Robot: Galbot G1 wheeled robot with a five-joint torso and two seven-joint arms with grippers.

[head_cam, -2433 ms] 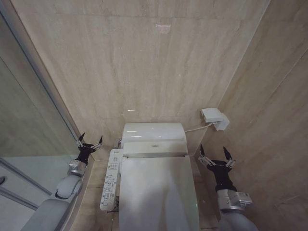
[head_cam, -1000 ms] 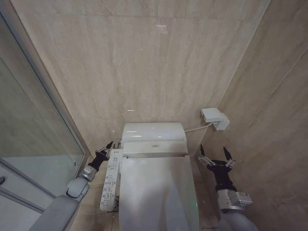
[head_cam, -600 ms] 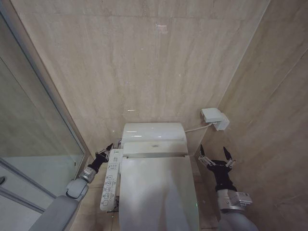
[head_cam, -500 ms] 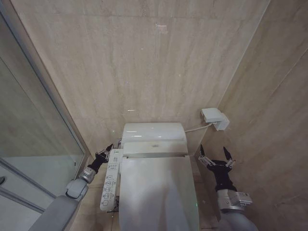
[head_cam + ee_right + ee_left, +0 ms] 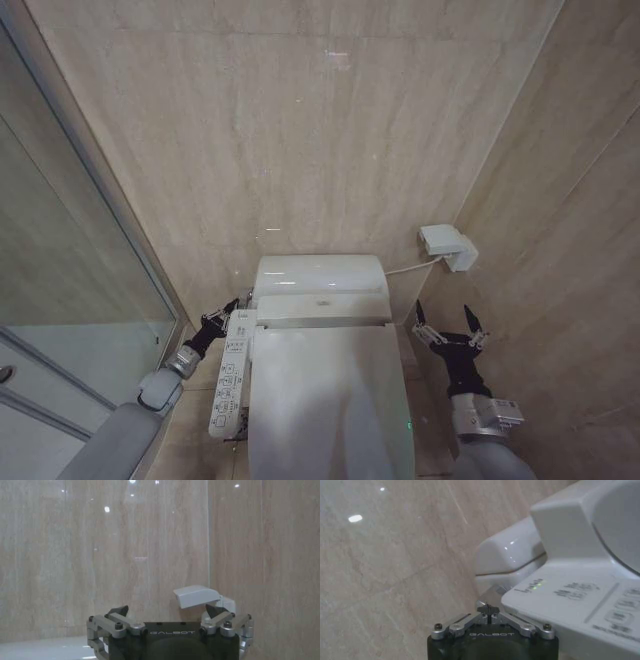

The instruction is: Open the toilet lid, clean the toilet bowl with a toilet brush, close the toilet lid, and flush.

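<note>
I can read "GALBOT" in pale letters on both grippers in the wrist views. The panel beside the toilet has rows of small buttons with tiny writing I cannot read, and a little green light glows on it.

The lid is down flat, covering the bowl, straight in front of me. Behind the lid sits the white tank.

My left gripper is low at the lid's left back corner, just beside the top end of the panel. Its fingers are pinched together with nothing between them. My right gripper hangs to the right of the lid, apart from it, with its fingers spread wide and holding nothing.

The walls are beige stone tile. A white box is on the wall behind and to the right of the lid. A glass wall stands to the left of the lid.
</note>
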